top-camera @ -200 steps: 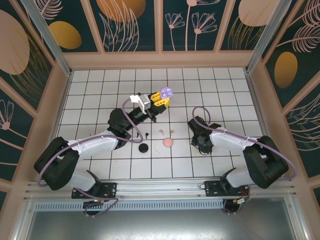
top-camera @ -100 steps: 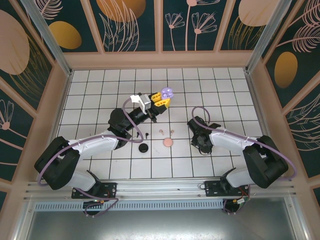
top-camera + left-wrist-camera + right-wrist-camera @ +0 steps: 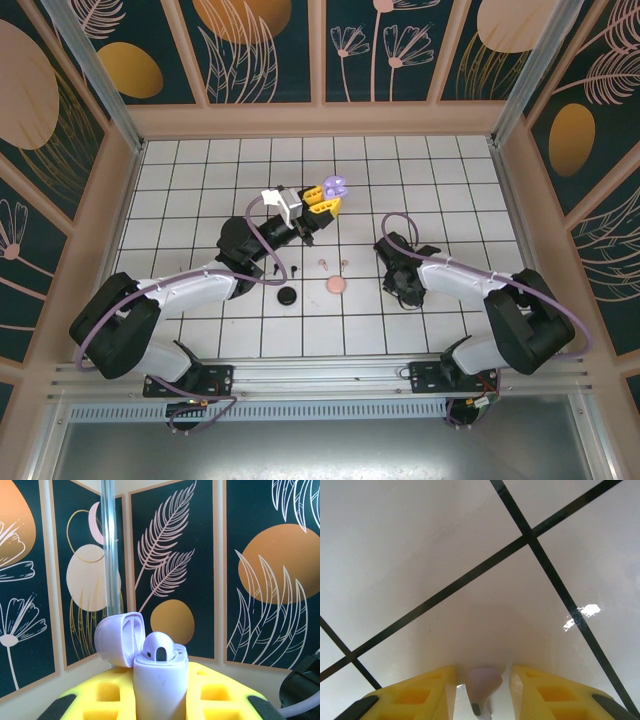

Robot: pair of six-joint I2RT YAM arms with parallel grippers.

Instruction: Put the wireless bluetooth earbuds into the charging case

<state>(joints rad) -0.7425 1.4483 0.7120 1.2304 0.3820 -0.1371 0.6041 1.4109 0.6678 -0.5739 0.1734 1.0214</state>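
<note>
We see the left gripper (image 3: 160,707) closed tight on the open lilac charging case (image 3: 159,677), which stands upright between its fingers (image 3: 220,695) with a lilac earbud (image 3: 159,650) inside, while the right gripper (image 3: 483,674) has a second lilac earbud (image 3: 481,682) between its part-open fingertips (image 3: 420,695), not yet gripped, close above the tiled floor (image 3: 470,555).
</note>
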